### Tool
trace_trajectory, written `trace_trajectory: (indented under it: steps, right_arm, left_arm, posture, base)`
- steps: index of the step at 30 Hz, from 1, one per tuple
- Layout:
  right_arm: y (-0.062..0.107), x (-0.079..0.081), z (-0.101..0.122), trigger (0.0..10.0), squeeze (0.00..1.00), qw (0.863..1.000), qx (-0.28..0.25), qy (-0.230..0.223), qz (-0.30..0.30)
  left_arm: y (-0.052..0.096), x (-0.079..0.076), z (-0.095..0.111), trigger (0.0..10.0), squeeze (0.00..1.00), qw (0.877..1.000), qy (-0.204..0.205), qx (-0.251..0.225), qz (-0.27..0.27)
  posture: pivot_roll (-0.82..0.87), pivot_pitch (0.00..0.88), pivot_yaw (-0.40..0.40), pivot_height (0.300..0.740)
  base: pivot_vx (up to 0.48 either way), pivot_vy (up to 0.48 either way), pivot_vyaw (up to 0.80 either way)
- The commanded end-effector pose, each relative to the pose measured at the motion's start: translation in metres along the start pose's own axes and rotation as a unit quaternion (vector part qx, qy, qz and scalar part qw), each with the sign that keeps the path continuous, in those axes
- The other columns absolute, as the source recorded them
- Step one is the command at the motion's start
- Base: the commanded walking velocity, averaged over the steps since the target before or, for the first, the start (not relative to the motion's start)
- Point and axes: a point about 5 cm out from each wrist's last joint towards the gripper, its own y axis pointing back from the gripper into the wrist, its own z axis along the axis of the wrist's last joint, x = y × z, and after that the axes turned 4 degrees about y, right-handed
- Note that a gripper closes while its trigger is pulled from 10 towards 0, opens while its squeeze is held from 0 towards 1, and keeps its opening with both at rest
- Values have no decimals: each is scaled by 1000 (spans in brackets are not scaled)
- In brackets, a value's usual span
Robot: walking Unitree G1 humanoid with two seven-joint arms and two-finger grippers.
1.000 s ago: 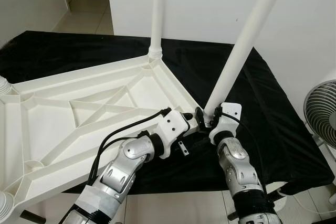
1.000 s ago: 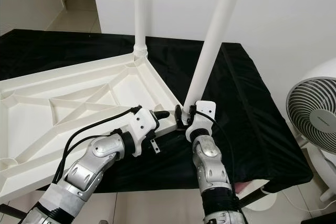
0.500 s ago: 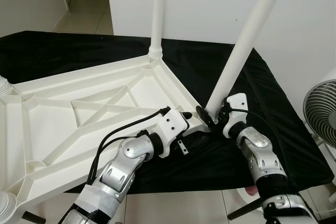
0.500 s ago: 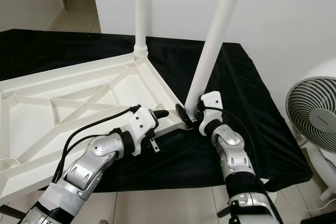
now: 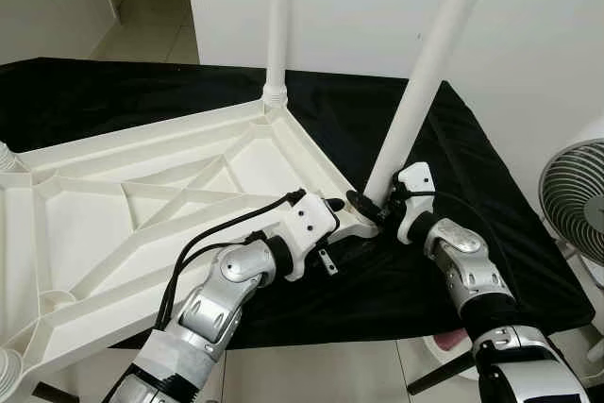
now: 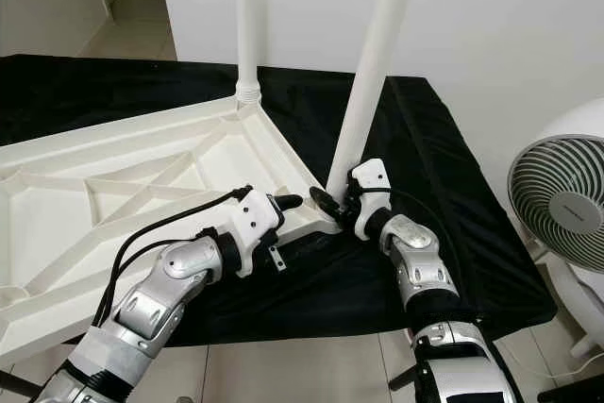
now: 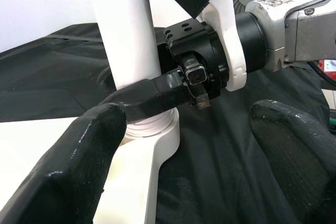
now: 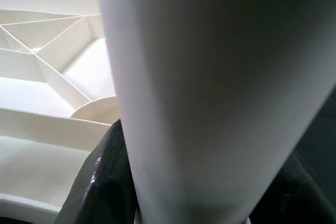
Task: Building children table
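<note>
Upturned tabletop (image 5: 142, 224) lies on the black cloth (image 5: 472, 186). Left gripper (image 5: 332, 207), fingers spread and holding nothing, braces the tabletop's near right corner, likely steadying it. There the right gripper (image 5: 370, 207) clamps the tilted leg (image 5: 420, 82) low, seating it.

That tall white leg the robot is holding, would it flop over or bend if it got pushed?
Probably not bend: the white leg looks like a stiff, straight plastic tube. It leans and may not be fully seated in the tabletop corner, so it might tip if the right gripper lets go. Its smooth surface may be slippery.
</note>
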Motion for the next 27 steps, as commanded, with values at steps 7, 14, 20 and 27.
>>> trace_trajectory:
  steps: [7,14,20,27]
  right_arm:
    - [1,7,-20,10000,0,999,43,-10,-13]
    - [2,9,-22,10000,0,995,40,-15,-86]
    - [8,15,-19,10000,0,977,25,-54,-203]
    - [25,25,-24,10000,0,913,50,-70,-399]
  left_arm:
    - [-1,3,3,10000,0,1000,-3,-1,2]
    - [-2,0,3,10000,0,1000,-1,-2,-1]
    - [-1,-1,2,10000,0,1000,1,-2,-2]
    - [-2,-3,1,10000,0,1000,5,-1,-5]
  posture:
    - [114,32,-65,740]
    - [106,43,-62,740]
    - [100,55,-63,740]
    - [87,58,-63,740]
  base:
    - [0,0,0]
    - [0,0,0]
    - [0,0,0]
    - [0,0,0]
